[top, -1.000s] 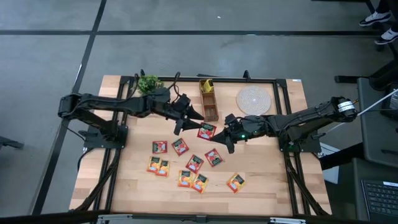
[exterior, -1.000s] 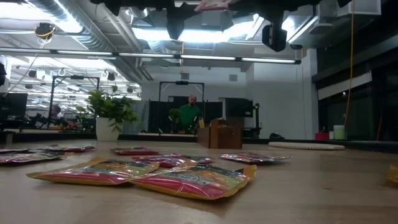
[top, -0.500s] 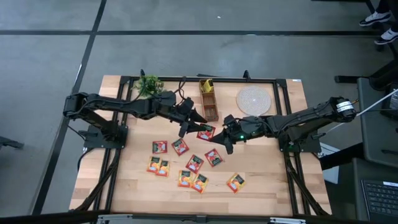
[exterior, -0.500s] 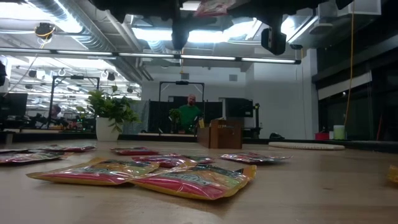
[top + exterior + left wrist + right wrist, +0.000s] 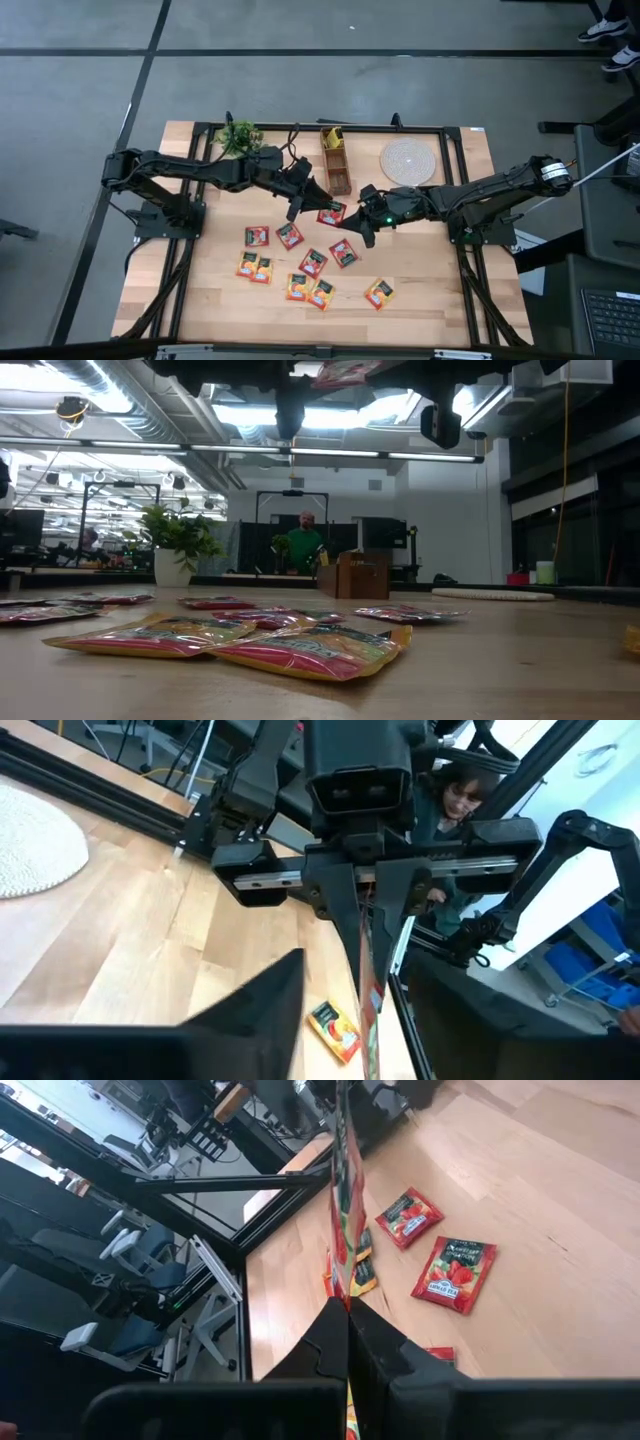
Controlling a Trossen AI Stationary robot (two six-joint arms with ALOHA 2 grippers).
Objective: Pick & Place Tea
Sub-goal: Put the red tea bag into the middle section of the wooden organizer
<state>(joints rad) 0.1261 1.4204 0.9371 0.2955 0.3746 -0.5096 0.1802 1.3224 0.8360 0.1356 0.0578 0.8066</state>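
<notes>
Handover in progress, mid-air above the worktop [image 5: 430, 290]. Right hand [image 5: 352, 213] is pressed together on one edge of a red tea sachet [image 5: 332, 211], holding it up near the wooden box [image 5: 334, 160]. Left hand [image 5: 308, 195] has its fingers at the opposite edge of that same sachet; looks partway between spread and pinched, and I can't tell if it has real contact yet. From the left wrist camera the sachet [image 5: 368, 990] shows edge-on, clamped in the right hand's fingers [image 5: 352, 910].

Rest of the tea sachets [image 5: 300, 262] lie flat in a loose cluster in the middle of the worktop, untouched. One orange sachet [image 5: 378, 292] sits a bit apart.

Next move, my guess: left hand has to firm up its pinch before the right lets go, otherwise the sachet drops. Then over to the box.
</notes>
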